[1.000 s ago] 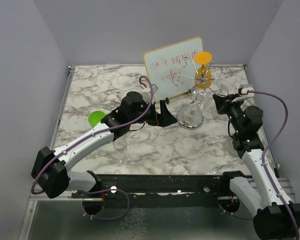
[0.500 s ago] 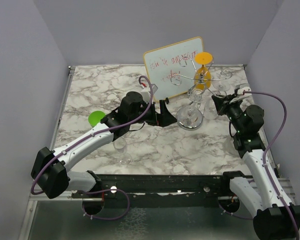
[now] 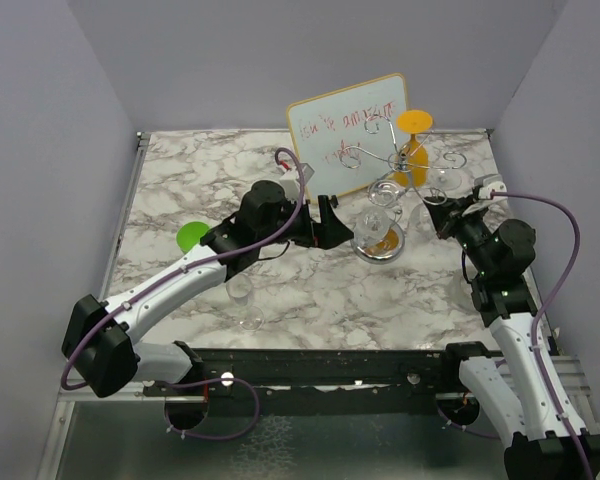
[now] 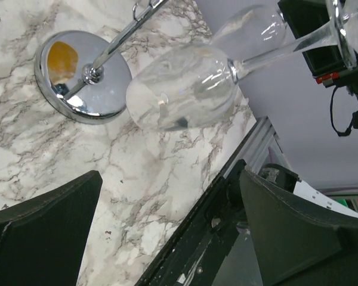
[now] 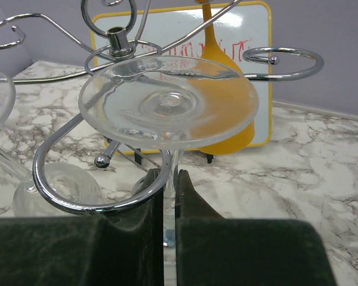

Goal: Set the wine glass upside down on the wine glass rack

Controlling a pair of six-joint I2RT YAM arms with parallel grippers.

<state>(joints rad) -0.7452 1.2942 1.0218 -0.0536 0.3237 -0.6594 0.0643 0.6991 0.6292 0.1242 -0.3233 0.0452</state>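
item: wine glass (image 5: pixel 167 107), clear. upside down, its round foot uppermost and its stem pointing down. the stem sits just outside one curled wire loop of the rack (image 5: pixel 116 43), and the foot lies just over that loop. whether the foot already rests on the wire cannot be told.

item: right gripper (image 5: pixel 169 179). fingers closed narrowly on the stem of the wine glass, just under the loop.

item: left gripper (image 4: pixel 170 176). jaws spread wide, nothing between them. it hovers over the table (image 3: pixel 310 290) just left of the rack's shiny disc base (image 4: pixel 83 74).

item: rack. thin stem on the disc base, standing toward the back right of the marble table in front of the whiteboard (image 3: pixel 330 130). an orange glass (image 5: pixel 227 128) hangs upside down on its far side. other clear glass shows at the left edge of the right wrist view, too cropped to place.

item: clear bowl (image 4: pixel 185 89), seen from the left wrist, above the table beside the disc base. its stem runs toward a wire loop, and whether it is the gripped glass cannot be told.

item: green disc (image 3: pixel 191 236), by the left arm.

item: loose clear glass (image 3: pixel 245 300), on the table by the left arm.
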